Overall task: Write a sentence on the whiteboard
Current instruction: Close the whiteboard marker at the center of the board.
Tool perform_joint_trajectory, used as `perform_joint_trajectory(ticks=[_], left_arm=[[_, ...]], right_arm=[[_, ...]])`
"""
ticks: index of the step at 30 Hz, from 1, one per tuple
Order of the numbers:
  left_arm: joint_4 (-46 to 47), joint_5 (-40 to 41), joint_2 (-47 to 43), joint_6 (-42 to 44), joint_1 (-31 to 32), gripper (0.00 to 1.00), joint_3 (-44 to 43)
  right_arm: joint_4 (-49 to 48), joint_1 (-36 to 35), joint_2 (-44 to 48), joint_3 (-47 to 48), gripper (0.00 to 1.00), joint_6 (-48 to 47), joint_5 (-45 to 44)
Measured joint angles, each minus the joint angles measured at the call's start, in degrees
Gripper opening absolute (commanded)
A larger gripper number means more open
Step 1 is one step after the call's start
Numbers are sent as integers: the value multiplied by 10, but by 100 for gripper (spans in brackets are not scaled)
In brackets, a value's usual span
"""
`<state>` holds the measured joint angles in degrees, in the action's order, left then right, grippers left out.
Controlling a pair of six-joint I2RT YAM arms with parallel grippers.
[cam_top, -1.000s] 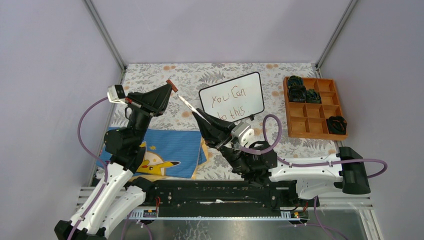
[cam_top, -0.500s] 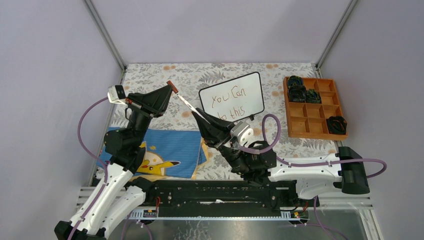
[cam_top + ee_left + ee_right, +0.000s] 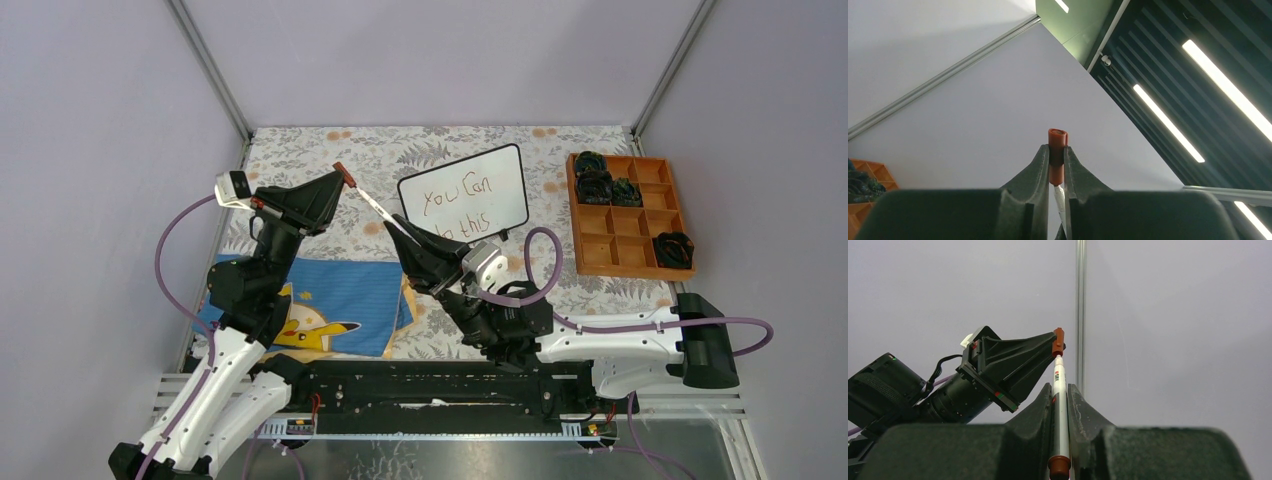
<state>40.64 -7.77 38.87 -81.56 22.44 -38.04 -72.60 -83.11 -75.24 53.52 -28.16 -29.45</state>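
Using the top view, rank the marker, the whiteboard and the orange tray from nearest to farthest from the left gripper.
1. Marker, just right of the left gripper and its held cap, gripped by the right gripper.
2. Whiteboard, farther right, mid-table.
3. Orange tray, by the table's right edge.

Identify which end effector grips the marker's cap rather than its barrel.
The left end effector: it pinches the small reddish-brown cap, while the right end effector holds the white barrel.
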Motion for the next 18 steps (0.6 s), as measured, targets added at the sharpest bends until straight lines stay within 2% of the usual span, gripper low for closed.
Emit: perform_joint_trajectory(ticks=[18], left_arm=[[0, -10, 0, 0, 0, 0, 0]], right_arm=[[-1, 1, -9, 7, 0, 0, 0]])
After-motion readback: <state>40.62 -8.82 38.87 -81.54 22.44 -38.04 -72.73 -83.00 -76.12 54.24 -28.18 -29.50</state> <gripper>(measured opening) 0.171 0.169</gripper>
